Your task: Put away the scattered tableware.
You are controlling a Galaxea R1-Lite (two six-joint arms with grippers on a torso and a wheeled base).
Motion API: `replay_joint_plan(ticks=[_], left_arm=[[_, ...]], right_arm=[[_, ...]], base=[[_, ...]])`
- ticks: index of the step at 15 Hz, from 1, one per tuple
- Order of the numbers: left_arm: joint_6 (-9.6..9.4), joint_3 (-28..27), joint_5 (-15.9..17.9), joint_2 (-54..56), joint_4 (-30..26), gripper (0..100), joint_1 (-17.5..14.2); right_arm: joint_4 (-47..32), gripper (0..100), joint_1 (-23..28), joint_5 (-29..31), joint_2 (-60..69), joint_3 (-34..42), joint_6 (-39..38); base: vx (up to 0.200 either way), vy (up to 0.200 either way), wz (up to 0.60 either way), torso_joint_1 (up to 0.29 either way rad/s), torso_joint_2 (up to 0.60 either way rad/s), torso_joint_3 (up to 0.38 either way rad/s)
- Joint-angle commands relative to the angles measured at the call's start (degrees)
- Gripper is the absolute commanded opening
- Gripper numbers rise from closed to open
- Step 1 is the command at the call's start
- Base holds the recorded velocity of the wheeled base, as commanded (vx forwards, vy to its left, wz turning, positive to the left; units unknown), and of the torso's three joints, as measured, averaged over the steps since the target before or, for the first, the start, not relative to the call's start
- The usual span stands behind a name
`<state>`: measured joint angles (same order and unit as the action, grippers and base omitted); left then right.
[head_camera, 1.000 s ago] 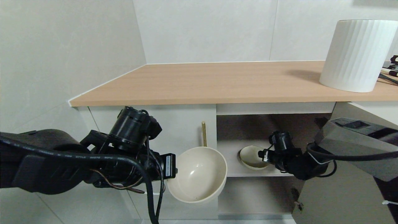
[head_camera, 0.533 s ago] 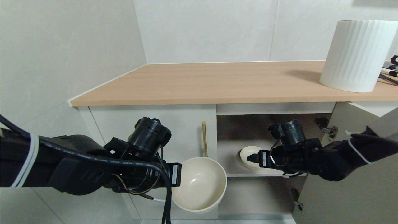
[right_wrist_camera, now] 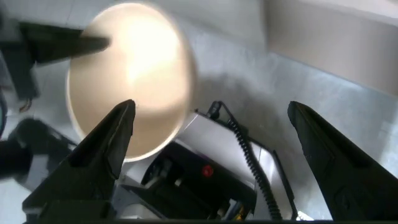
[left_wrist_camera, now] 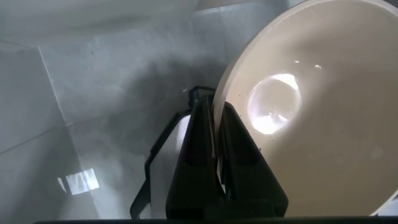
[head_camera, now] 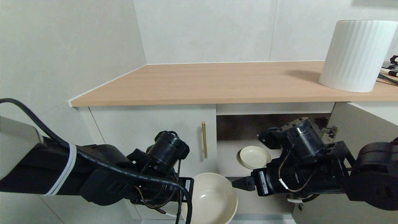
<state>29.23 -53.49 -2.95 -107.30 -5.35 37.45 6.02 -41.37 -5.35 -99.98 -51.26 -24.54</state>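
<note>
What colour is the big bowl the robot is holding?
Plain cream, with no pattern. The bowl shows best in the head view.

One cream bowl (head_camera: 214, 199), one small cream dish (head_camera: 255, 156), one white ribbed container (head_camera: 357, 56), one brass door handle (head_camera: 204, 140)

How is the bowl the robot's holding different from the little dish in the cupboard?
The bowl is bigger and deeper; the dish is smaller and shallower. The bowl is held by its rim in the left gripper; the dish rests on the cupboard shelf. Both are cream and round.
</note>
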Motion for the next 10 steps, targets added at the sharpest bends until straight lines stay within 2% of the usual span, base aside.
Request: replay_joint_plan(ticks=[1,10], left_arm=[[0.03,-0.03,-0.04,-0.63,-0.01,0,0.34],[0.03,0.85,-0.04,2.1,-0.01,0,2.28]], right_arm=[[0.04,100,-1.34,0.17,-0.57,0.37,0.11],[0.39,100,-2.48,1.13,-6.55,0.02,-0.25]], base=[[0.0,0.0,0.0,0.0,0.0,0.0],[0.0,0.0,0.0,0.0,0.0,0.0]])
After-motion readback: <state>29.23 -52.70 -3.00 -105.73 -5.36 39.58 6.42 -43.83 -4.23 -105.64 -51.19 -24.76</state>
